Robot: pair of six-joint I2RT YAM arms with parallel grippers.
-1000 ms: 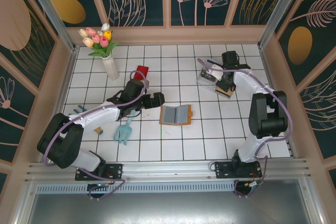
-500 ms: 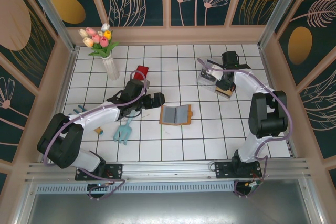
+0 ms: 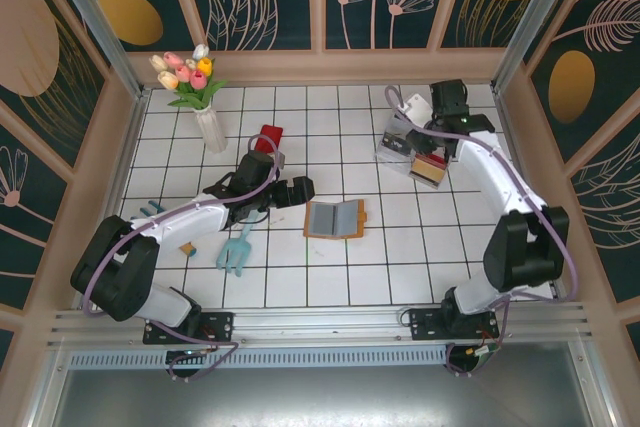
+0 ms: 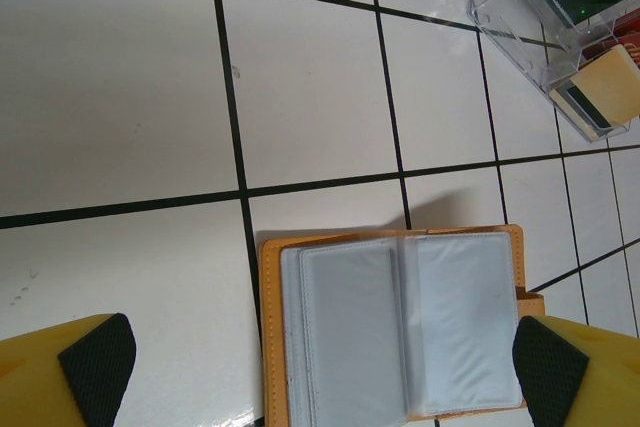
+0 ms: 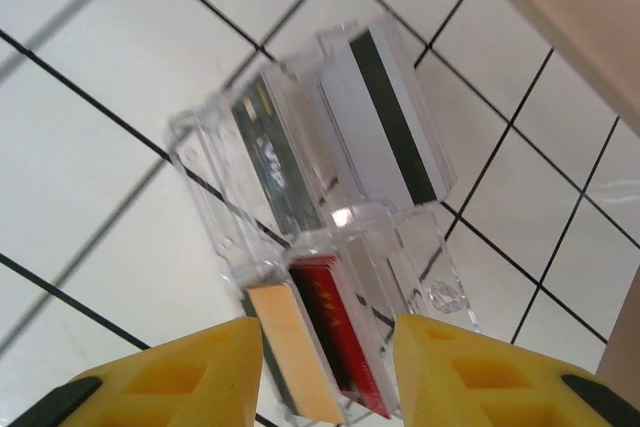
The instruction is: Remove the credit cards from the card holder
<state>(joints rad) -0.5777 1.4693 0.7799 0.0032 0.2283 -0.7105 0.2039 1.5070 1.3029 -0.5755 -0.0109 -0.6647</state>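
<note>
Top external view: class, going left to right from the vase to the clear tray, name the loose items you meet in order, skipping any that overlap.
Vase → red object → card holder → clear tray.

**Open floor near and right of the card holder**

You have bare tiles on its near and right sides, and between it and the clear tray. On its left, the left arm and the teal fork-shaped tool crowd the way. The vase and red object stand farther back.
</note>
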